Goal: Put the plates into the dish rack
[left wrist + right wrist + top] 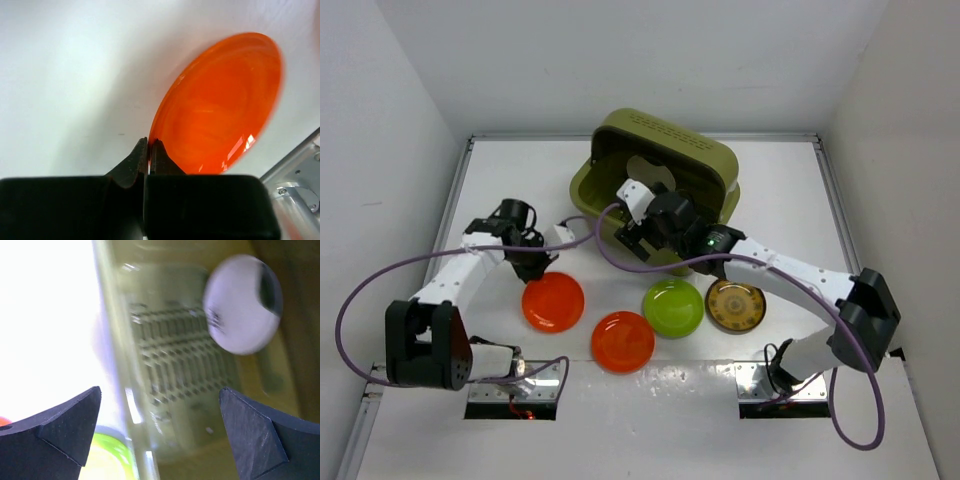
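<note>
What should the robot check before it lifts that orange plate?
1. Left fingers shut on the rim of the orange-red round plastic plate: ok.
2. Right fingers open and empty: ok.
3. Way into the olive-green plastic dish rack free: not ok, the right fingers hang over it.
4. Second orange-red plate apart from the gripped one: ok.
5. Grip firm enough to lift: cannot tell.

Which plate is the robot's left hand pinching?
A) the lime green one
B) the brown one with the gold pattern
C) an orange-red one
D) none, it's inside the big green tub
C: the left hand is shut on the rim of the round orange-red plastic plate, the leftmost of the four.
</note>
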`<state>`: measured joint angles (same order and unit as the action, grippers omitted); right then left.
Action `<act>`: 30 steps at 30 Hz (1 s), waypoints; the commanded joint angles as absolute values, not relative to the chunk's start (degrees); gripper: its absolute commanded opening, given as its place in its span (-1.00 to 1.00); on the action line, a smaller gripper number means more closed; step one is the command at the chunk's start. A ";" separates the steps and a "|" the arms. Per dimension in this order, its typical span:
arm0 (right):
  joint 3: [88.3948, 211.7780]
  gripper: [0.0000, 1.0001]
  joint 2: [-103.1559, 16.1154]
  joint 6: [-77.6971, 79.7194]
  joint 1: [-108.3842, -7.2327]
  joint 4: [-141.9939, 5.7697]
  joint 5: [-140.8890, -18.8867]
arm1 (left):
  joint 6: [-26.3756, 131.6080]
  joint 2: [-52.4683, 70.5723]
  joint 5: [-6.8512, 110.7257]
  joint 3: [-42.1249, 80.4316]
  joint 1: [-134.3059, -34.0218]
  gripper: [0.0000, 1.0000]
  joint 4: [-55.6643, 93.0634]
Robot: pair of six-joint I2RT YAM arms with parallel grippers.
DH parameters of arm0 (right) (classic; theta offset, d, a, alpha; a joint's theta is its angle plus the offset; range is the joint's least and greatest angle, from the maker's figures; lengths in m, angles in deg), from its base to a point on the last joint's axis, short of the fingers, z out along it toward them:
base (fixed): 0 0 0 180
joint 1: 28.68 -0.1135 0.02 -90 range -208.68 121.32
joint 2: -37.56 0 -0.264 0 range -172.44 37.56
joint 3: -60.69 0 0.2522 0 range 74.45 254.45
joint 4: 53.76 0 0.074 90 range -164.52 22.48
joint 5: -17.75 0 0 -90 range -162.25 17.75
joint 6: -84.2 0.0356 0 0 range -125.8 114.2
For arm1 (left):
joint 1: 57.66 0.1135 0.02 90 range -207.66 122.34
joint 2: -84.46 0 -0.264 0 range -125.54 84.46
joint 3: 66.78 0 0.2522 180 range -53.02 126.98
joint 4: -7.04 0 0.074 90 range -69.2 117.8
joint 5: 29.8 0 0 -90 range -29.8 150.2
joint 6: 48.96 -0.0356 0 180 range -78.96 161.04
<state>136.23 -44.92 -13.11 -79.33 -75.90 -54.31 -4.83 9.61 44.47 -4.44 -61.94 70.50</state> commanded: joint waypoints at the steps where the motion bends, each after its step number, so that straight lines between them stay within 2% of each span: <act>1: 141.42 1.00 -46.02 -10.55 -79.83 -74.99 -64.41 | -5.20 13.87 40.35 2.42 -60.40 -1.00 72.04; 5: 142.39 0.97 -46.90 -6.17 -79.40 -70.60 -71.98 | -5.19 18.96 34.02 8.41 -58.98 -1.00 73.54; 8: 145.20 0.91 -50.05 -2.04 -79.04 -67.96 -83.54 | -3.61 20.30 27.89 12.09 -58.98 -1.00 73.54; 14: 152.49 0.77 -57.53 0.35 -79.04 -67.69 -87.45 | -2.38 23.10 18.81 17.20 -58.98 -1.00 72.49; 17: 154.86 0.57 -59.03 0.70 -78.87 -67.96 -90.00 | 1.47 23.11 18.80 17.82 -59.69 -1.00 69.68; 18: 155.22 0.40 -59.03 0.96 -78.87 -67.96 -90.52 | 1.49 23.11 18.80 18.61 -59.69 -1.00 69.67; 20: 155.22 0.20 -59.38 1.23 -78.87 -67.96 -90.88 | 2.01 23.11 18.28 19.23 -59.69 -1.00 68.27; 21: 155.05 -0.11 -59.38 1.66 -78.69 -67.87 -90.88 | 2.62 23.63 18.27 19.23 -59.69 -1.00 68.26; 24: 153.47 -0.61 -58.94 2.55 -77.99 -66.48 -89.48 | 3.32 24.17 16.70 19.23 -59.69 -1.00 66.69; 25: 153.03 -0.91 -57.64 2.81 -77.81 -65.94 -88.95 | 4.46 24.17 16.69 19.23 -59.69 -1.00 65.64; 26: 151.90 -1.00 -57.28 2.90 -77.12 -64.63 -88.34 | 7.87 24.17 16.69 19.23 -59.69 -1.00 64.67; 28: 149.43 -1.00 -54.92 2.37 -76.59 -62.16 -87.81 | 13.41 24.17 21.59 18.09 -59.69 -0.99 59.41; 29: 149.25 -1.00 -54.55 1.33 -76.15 -61.29 -86.41 | 15.96 24.17 23.35 18.09 -59.69 -0.71 57.82; 30: 150.55 -1.00 -53.85 0.79 -75.53 -61.36 -85.88 | 18.60 23.38 25.20 18.96 -59.69 0.01 55.80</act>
<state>150.07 -57.99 1.90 -76.76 -65.82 -87.86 8.55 22.55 22.03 16.72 -59.75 65.36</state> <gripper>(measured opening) 0.057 0.241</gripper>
